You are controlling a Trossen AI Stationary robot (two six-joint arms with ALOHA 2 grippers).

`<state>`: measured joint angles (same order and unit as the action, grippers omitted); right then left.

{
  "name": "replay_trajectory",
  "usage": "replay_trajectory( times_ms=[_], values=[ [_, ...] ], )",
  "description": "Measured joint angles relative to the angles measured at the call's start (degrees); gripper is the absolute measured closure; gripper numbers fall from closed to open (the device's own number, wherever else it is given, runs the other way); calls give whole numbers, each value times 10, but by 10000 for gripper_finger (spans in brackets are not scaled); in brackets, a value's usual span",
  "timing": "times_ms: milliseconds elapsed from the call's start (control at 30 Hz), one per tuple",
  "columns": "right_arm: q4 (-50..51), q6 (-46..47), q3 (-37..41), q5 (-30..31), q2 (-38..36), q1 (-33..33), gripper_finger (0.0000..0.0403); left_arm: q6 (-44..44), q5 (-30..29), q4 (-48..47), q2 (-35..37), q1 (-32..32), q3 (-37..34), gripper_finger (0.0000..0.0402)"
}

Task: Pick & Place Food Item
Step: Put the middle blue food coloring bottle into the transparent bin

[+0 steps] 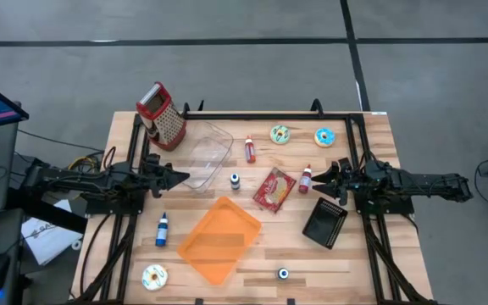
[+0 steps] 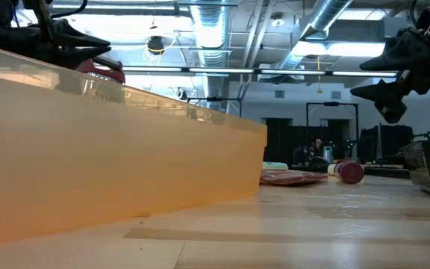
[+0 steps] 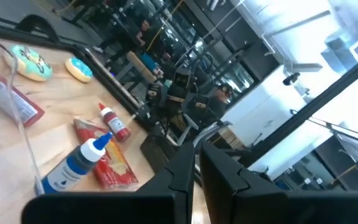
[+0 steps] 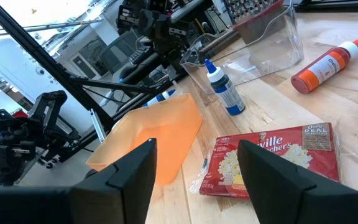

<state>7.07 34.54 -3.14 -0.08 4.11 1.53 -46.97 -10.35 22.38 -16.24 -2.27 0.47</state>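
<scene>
Popcorn packet is lying flat near the middle of the bench, untouched, at about one o'clock from the orange tray. Right gripper is being held just beside it at three o'clock, fingers apart, not lined up for a grasp. Left gripper is being kept at nine o'clock beside the clear bin, fingers together on nothing.
</scene>
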Motion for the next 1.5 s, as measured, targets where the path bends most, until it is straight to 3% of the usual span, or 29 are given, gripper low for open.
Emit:
replay_trajectory(
  times_ms=[267, 600, 833, 1300, 1500],
  values=[
    [0, 0, 0, 0, 0, 0, 187, -86, -4, -4, -25, 0, 0, 381],
    [-9, 0, 1, 4, 0, 2, 187, -89, -93, 16, -73, 0, 0, 381],
    [-125, 32, 3, 5, 0, 5, 187, -78, -179, 85, -94, 0, 0, 381],
    [-251, 165, 1, 0, 0, 8, 187, 59, -198, 224, -94, 0, 3, 377],
    [-301, 206, 1, 15, 0, 8, 187, 88, -136, 226, -94, 0, 45, 341]
  ],
)
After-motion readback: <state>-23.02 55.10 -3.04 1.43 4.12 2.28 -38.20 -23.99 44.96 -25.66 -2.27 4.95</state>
